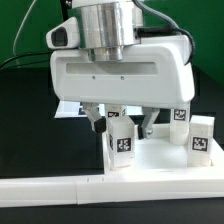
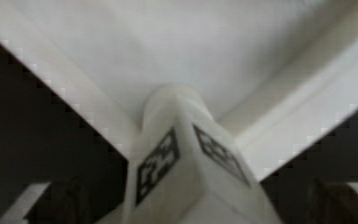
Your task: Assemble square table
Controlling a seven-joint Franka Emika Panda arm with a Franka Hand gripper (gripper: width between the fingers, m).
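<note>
Black tabletop (image 1: 25,140) under rig, green backdrop (image 1: 205,40) behind (evenly lit).
</note>
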